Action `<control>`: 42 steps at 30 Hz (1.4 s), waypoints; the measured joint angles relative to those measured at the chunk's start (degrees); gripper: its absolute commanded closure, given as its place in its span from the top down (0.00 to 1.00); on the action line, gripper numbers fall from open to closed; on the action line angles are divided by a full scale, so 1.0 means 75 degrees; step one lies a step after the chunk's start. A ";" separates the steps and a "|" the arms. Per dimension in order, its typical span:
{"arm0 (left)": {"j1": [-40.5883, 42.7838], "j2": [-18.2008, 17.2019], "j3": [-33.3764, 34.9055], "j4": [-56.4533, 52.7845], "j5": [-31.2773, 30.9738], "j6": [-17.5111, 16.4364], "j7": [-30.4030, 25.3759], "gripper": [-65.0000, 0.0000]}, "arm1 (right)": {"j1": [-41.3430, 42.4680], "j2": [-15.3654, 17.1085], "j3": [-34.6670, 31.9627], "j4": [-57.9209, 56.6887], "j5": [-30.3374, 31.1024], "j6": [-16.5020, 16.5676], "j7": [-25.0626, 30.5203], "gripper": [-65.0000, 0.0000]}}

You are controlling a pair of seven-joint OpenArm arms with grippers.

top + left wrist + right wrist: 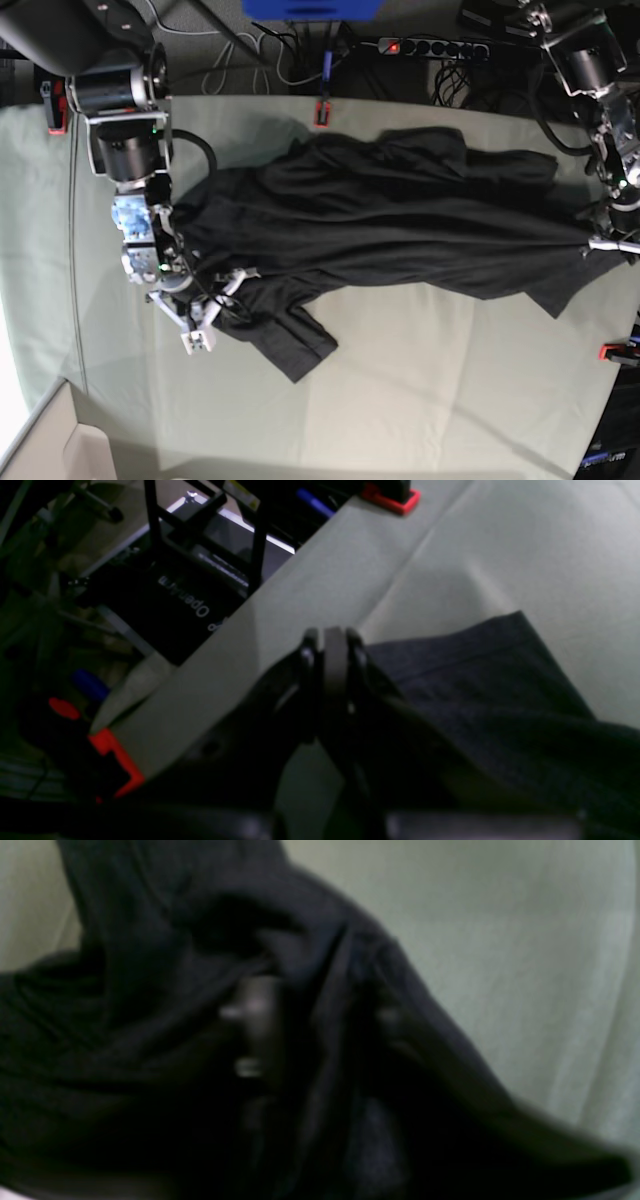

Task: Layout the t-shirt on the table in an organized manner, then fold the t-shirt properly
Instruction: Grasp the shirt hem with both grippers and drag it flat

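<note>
The black t-shirt (400, 210) lies stretched and rumpled across the far half of the table (400, 400), plain side up. One sleeve (295, 350) sticks out toward the near side. My left gripper (598, 243) is at the shirt's right end, shut on a pinch of fabric that pulls to a point there. In the left wrist view its fingers (335, 645) meet, with the t-shirt (500, 690) beside them. My right gripper (218, 305) is at the shirt's left end. In the blurred right wrist view its jaws (325, 1025) close around a fold of the t-shirt (125, 1040).
Red clamps (322, 112) (612, 352) sit on the table's edges, and another red clamp (392, 500) shows in the left wrist view. A power strip (430, 46) and cables lie beyond the far edge. The table's edge (280, 595) runs close to my left gripper.
</note>
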 measured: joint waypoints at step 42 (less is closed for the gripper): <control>-0.5878 0.0431 0.2355 -0.4995 0.0064 0.0067 0.0006 0.46 | 0.3308 0.0903 0.1250 -0.2168 -0.0009 0.0000 0.1253 0.50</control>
